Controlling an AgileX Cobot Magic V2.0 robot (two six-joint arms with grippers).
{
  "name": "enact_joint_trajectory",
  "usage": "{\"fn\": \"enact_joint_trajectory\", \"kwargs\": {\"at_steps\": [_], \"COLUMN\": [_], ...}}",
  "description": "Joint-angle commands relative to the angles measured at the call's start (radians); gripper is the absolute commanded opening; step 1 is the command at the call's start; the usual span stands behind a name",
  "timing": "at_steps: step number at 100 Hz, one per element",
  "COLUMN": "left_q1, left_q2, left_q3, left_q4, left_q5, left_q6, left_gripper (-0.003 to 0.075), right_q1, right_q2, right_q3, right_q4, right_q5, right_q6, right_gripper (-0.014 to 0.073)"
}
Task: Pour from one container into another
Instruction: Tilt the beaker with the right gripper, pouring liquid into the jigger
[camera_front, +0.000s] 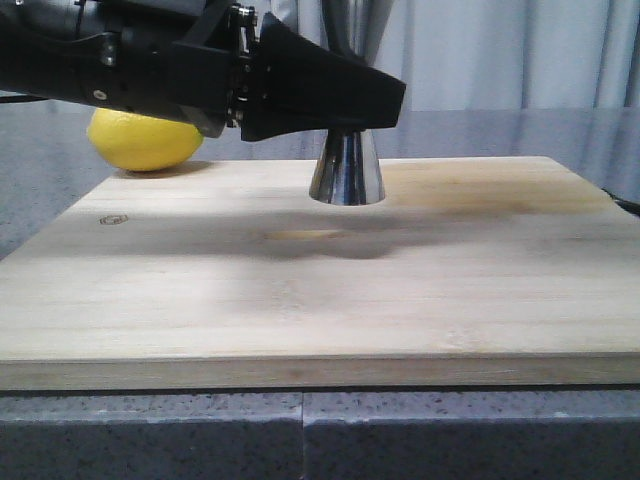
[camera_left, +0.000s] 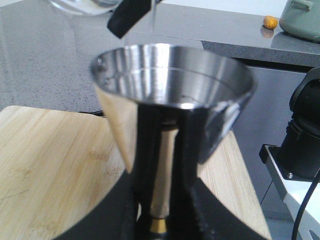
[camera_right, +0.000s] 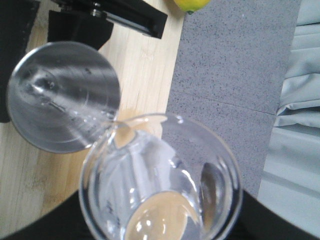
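Mid-pour on the board (camera_front: 300, 270): the left gripper (camera_left: 159, 192), closed on the steel cup (camera_left: 172, 95), steadies it upright near the board's back edge, right of the lemon (camera_front: 145, 140). Above, the right gripper, its fingers largely hidden so its grip cannot be told for sure, carries the tilted glass (camera_right: 160, 180), a thin stream (camera_right: 70, 107) running from its lip into the cup. Judged best: keep the lip over the cup's centre and tilt slowly, as the cup mouth is narrow. Open board lies in front and to the right; the bench (camera_front: 300, 440) edge runs just below.
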Motion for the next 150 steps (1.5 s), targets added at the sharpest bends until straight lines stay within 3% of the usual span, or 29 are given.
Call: {"fn": "enact_joint_trajectory", "kwargs": {"at_steps": [1,150], "left_q1": [-0.008,-0.008], "left_q2": [-0.052,-0.052], "left_q3": [-0.027,-0.027], "left_q4": [-0.063,-0.063], "left_q5": [0.109,0.109], "left_q6": [-0.006,-0.022], "left_gripper": [-0.0019,-0.0019], "right_q1": [0.008,0.042], "right_q2": [-0.026,-0.026], "right_q3": [-0.038,-0.038], "right_q4": [-0.030,-0.113], "right_q5": [-0.054,-0.029], "right_q6": [0.005,0.015], "right_gripper": [0.0258,0.0258]}}
